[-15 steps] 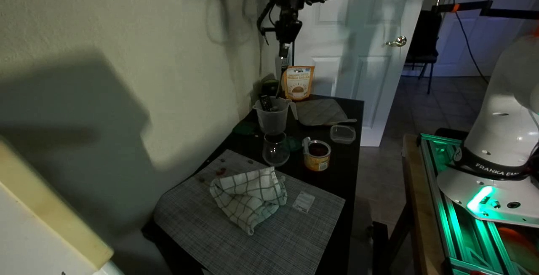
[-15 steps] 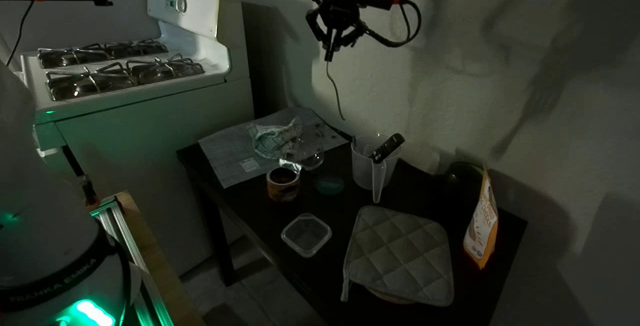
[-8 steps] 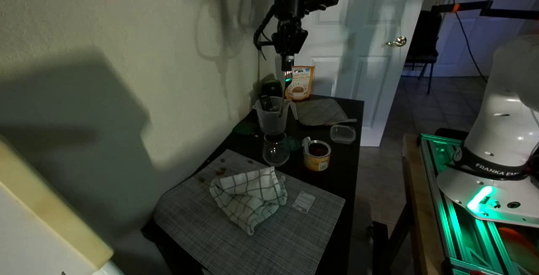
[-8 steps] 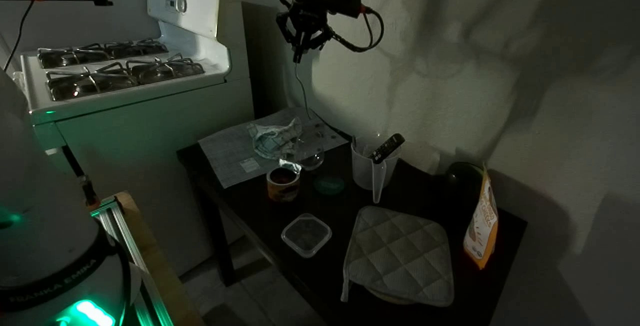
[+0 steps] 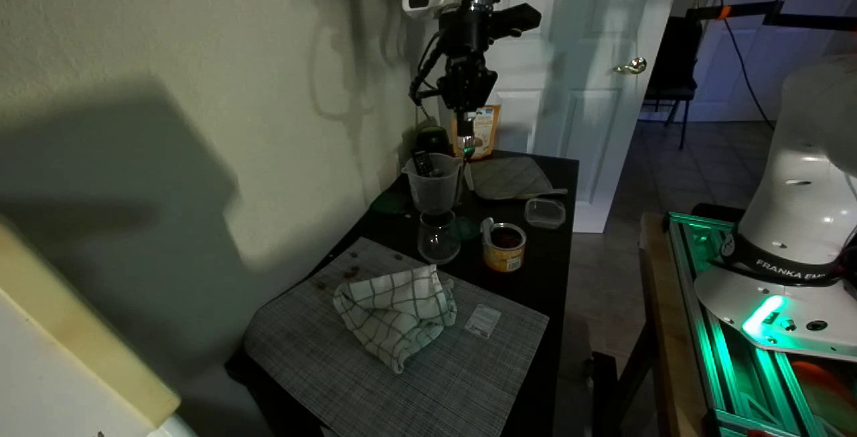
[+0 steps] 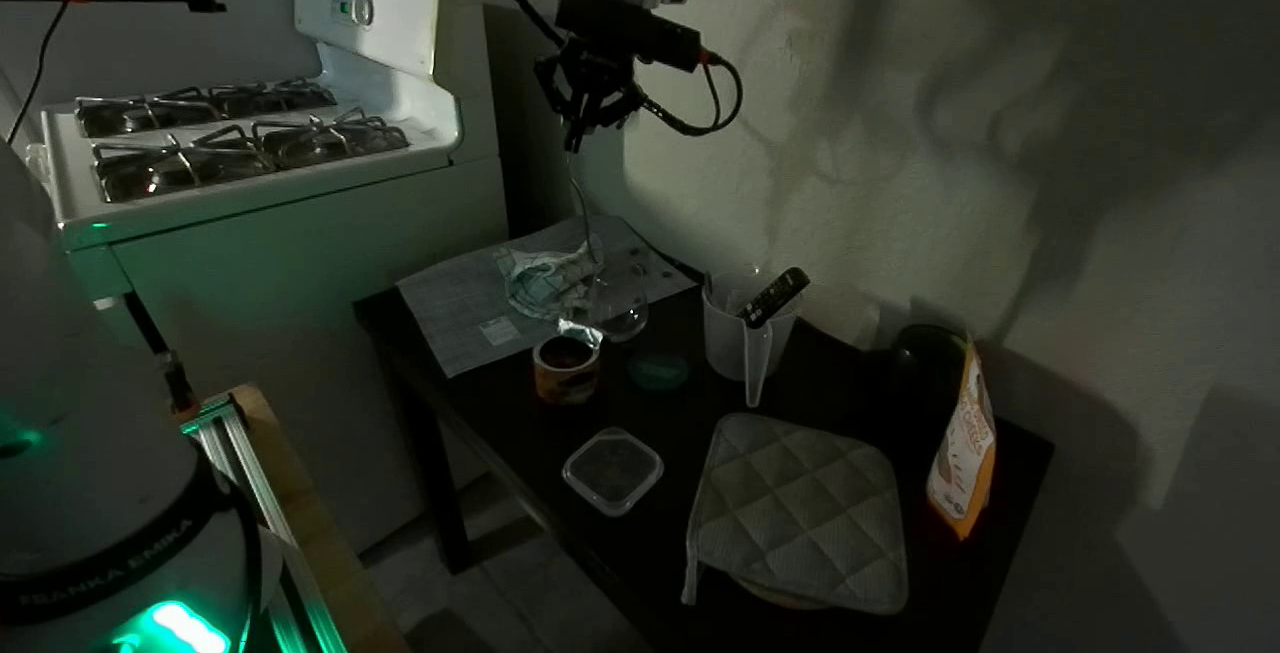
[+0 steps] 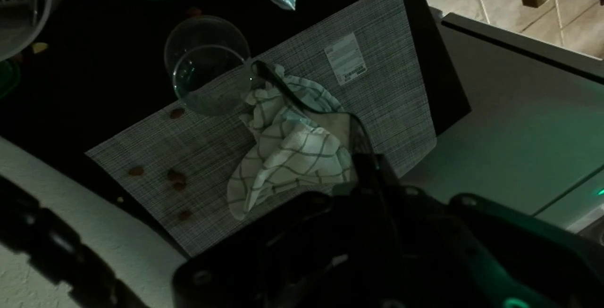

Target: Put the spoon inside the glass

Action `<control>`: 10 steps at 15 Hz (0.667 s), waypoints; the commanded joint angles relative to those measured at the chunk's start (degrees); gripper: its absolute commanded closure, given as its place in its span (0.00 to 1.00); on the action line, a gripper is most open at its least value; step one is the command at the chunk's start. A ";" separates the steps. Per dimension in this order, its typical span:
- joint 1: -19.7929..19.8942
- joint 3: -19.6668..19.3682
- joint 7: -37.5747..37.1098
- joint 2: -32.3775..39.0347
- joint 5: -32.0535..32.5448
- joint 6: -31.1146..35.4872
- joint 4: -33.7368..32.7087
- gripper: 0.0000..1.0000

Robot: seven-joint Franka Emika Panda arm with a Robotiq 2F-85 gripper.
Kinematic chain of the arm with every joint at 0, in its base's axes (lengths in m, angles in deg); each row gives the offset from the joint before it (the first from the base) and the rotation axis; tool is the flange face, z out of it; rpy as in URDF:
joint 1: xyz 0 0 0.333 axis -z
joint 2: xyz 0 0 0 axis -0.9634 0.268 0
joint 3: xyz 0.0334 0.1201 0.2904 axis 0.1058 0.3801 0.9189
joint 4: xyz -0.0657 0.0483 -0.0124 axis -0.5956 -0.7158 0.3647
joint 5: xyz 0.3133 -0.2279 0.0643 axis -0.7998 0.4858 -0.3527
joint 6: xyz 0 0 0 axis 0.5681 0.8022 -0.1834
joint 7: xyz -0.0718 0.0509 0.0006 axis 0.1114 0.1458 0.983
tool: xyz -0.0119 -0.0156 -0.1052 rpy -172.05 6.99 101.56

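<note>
Dark table (image 5: 543, 256): 1 glass (image 5: 438, 241), near checked cloth (image 5: 395, 313).
Gripper (image 6: 573, 143): jaws pinching 1 spoon (image 7: 295, 99).
Spoon: hanging, outside glass.
Glass: centre spoon's free tip over its mouth, then lower slowly.

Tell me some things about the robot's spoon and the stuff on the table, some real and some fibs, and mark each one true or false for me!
1. The fingers are holding the spoon. True.
2. The glass stands near the open can. True.
3. The spoon is down inside the glass. False: it hangs in the air, outside the glass.
4. The checked towel lies on the mat. True.
5. The open can stands on the mat too. False: it is on the dark tabletop, off the mat.
6. The fingers are resting on the checked towel. False: they are up in the air, above the dark tabletop.
</note>
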 commanded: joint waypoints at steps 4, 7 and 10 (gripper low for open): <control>0.06 0.11 1.12 3.82 -2.87 3.99 -0.38 0.99; 0.16 0.48 0.87 6.72 -3.76 6.89 -1.06 0.99; 0.47 0.95 0.71 9.53 -4.70 9.99 -1.84 0.99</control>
